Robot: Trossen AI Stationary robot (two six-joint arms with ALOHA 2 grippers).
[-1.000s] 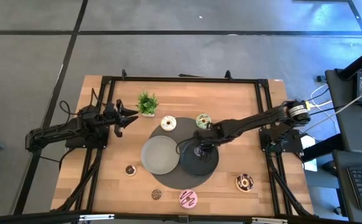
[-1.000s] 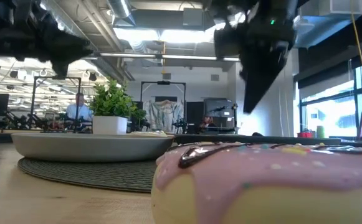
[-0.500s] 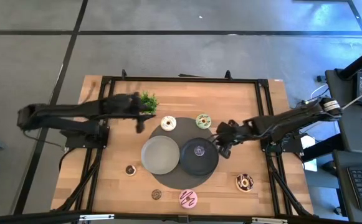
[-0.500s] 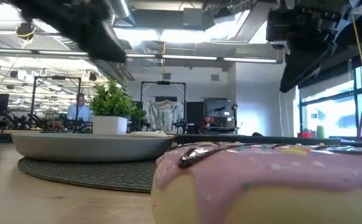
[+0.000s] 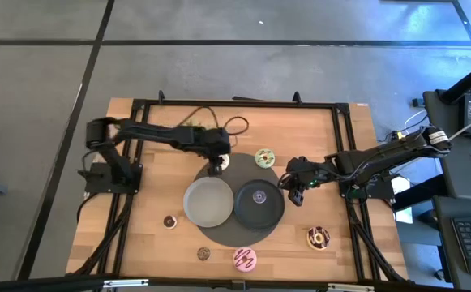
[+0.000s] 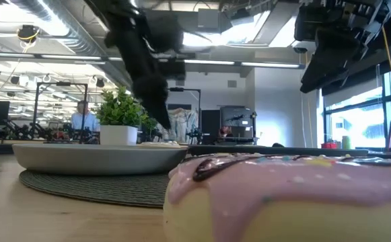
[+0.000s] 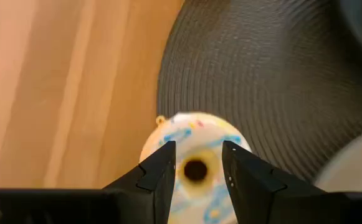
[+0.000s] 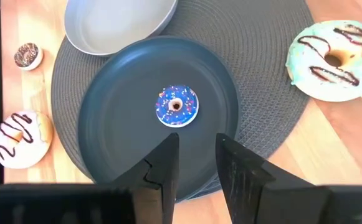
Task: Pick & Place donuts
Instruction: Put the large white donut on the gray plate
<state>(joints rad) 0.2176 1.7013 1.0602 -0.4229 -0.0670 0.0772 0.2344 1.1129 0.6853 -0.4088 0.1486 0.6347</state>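
- Two tools are mine: my left tool hangs over the cream donut at the far left edge of the round woven mat, and my right tool hovers just right of the dark plate.
- My left tool is open, one finger on each side of the cream donut's hole; I cannot tell whether the fingers touch the icing.
- My right tool is open too and holds nothing.
- A small blue donut lies in the middle of the dark plate.
- The grey plate sits beside the dark plate, both on the mat.
- A green-iced donut with dark stripes lies at the mat's far edge, partly on the wooden surface.
- A pink donut with dark stripes lies at the near edge of the surface, filling the low view.
- A chocolate donut with white drizzle lies near the right side.
- Two small brown donuts lie near the left of the mat, well apart from my tools.
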